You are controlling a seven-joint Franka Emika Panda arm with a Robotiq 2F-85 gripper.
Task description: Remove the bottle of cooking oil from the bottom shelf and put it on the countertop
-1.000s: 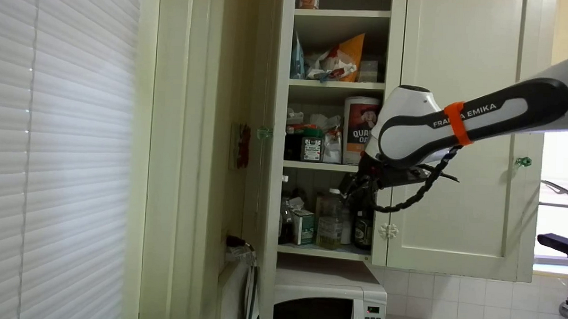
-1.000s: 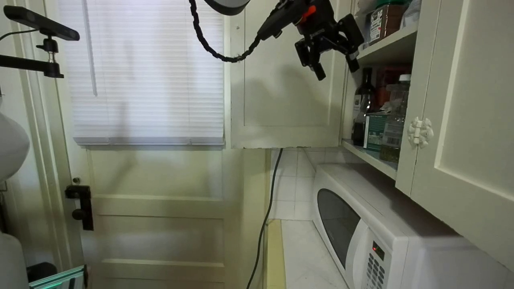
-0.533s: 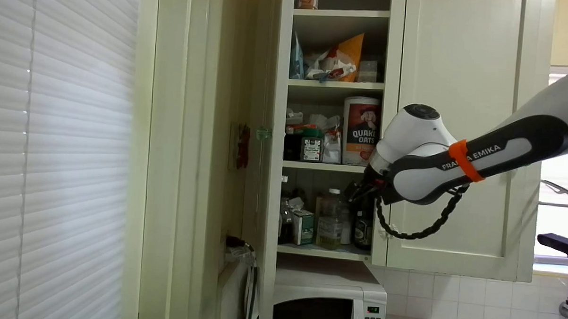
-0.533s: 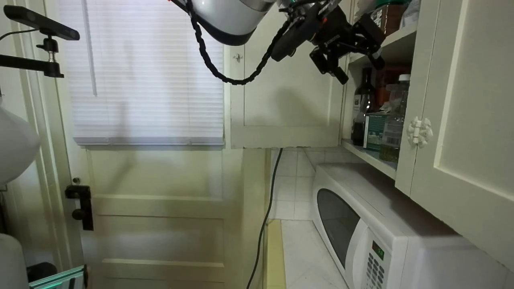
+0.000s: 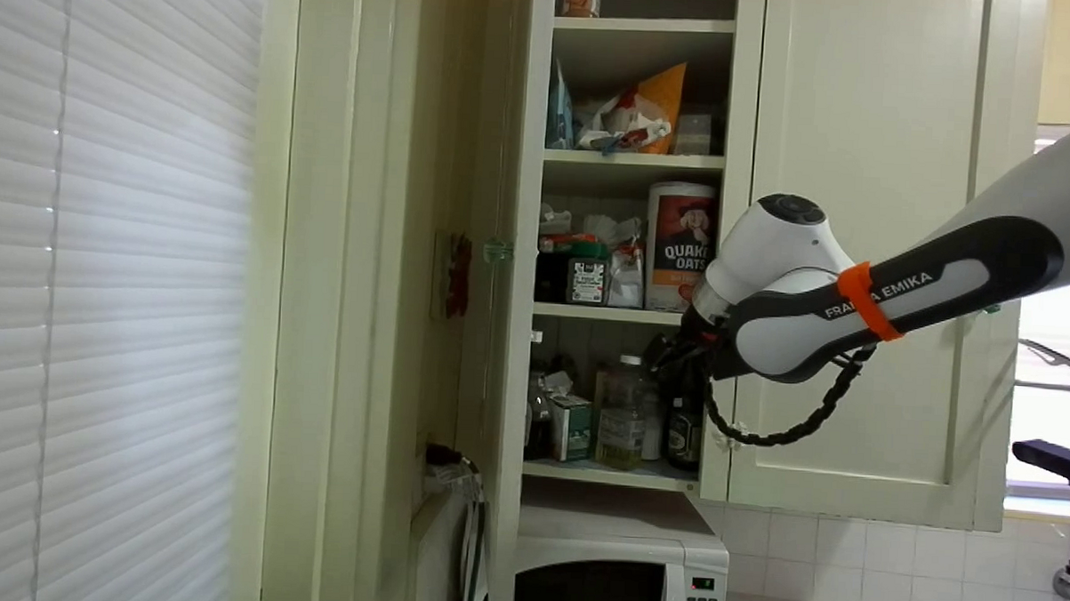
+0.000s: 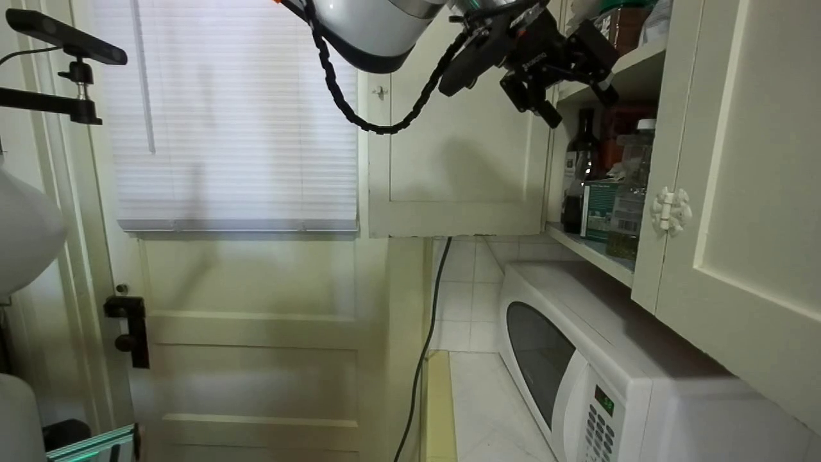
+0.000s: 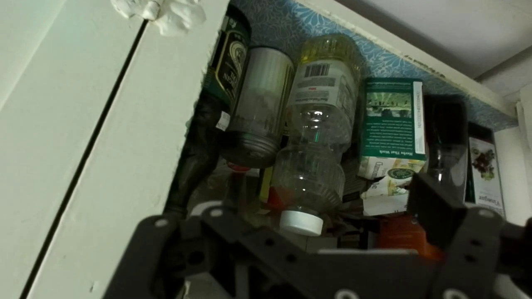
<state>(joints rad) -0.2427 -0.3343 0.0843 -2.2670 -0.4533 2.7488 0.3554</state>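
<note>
Bottle of cooking oil (image 5: 620,432) stands upright on the bottom shelf (image 5: 604,475) of the cupboard (image 5: 716,458), white cap (image 7: 301,223) on, pale yellow liquid (image 7: 330,50) low in its base. In an exterior view: green box (image 5: 572,429) just left of it, dark bottle (image 5: 539,425) left of that; pale cylinder (image 5: 651,436) just right, partly hidden by it; black-labelled bottle (image 5: 683,437) rightmost. Can't tell if any of these touch it. Hand (image 6: 578,104) is tilted downward at the cupboard opening, fingers (image 7: 438,214) spread well apart, near the bottle but not touching it. Wrist view has the white cap showing between the fingers. Arm (image 5: 778,340) reaches in from the right, orange band (image 5: 869,301) around it. Next shelf up (image 5: 588,312): oats canister (image 5: 679,252) at right, green-lidded jar (image 5: 586,283) left of it. Shelf over that (image 5: 633,159) carries an orange bag (image 5: 662,96). Microwave (image 5: 616,521) sits below the cupboard, on the white table (image 6: 490,404); both exterior views show the microwave.
</note>
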